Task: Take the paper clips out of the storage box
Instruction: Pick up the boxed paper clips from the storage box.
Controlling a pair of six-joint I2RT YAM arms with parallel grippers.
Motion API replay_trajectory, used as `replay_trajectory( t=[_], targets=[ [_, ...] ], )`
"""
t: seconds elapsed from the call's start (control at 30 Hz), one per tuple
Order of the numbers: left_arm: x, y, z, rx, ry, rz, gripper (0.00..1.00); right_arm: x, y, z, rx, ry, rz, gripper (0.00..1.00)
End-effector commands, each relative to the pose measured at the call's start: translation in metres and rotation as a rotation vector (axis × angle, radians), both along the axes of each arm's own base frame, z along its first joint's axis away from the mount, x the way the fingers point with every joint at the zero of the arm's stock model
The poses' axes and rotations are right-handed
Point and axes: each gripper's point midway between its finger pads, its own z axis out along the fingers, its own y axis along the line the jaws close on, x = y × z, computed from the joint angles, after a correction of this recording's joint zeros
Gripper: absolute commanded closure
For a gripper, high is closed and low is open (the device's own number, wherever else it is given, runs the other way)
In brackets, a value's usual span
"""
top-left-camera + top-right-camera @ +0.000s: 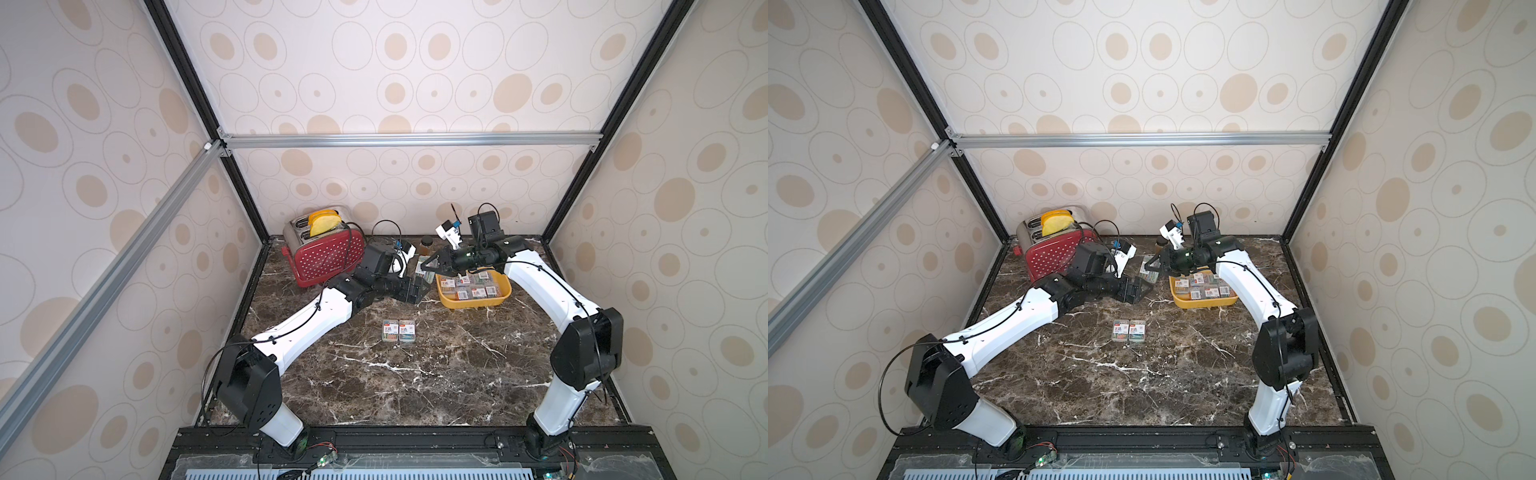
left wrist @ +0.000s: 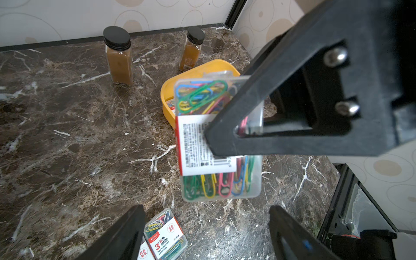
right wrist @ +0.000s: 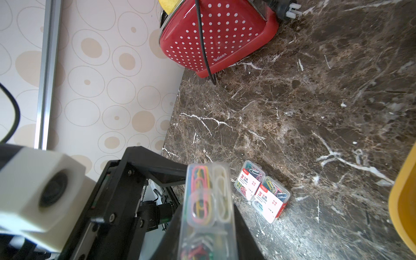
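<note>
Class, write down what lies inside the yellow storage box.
Clear cases of coloured paper clips with white-and-red labels, lying flat side by side. The right arm covers the far part of the storage box, hiding anything there.

One storage box (image 1: pixel 473 306), three paper clip cases (image 1: pixel 407 331) outside, two bottles (image 2: pixel 118 56), one toaster (image 1: pixel 328 259).

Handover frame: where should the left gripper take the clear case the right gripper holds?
Probably the unlabelled end of the clear rectangular plastic case of coloured clips nearest the left gripper, coming from the left arm's side and closing across its two long edges. The right gripper pinches the broad labelled faces mid-length, leaving that end free and facing the open jaws.
</note>
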Motion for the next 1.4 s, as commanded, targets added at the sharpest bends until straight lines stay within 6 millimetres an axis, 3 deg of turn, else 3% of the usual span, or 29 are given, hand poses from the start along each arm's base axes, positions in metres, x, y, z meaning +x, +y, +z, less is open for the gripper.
replay_trajectory(
  t=[0.0,0.33,0.7,0.93,1.2,1.37],
  targets=[
    [0.008,-0.007,0.023,-0.016,-0.078,0.001,0.11,-0.011,0.003,0.019,0.035,-0.035,0.018,0.75],
    [0.015,-0.006,0.027,-0.022,-0.109,0.022,0.13,-0.02,0.006,0.021,0.04,-0.032,0.033,0.76],
    [0.02,-0.002,0.024,0.005,-0.135,0.046,0.25,-0.031,0.008,0.02,0.044,-0.026,0.062,0.76],
    [0.023,0.0,0.02,0.02,-0.13,0.063,0.43,-0.033,0.009,0.022,0.053,-0.021,0.079,0.76],
    [0.022,-0.001,0.017,0.04,-0.1,0.057,0.7,-0.035,0.01,0.029,0.066,-0.037,0.094,0.67],
    [0.019,0.002,0.018,0.05,-0.096,0.055,0.79,-0.035,0.01,0.03,0.073,-0.043,0.098,0.62]
  ],
)
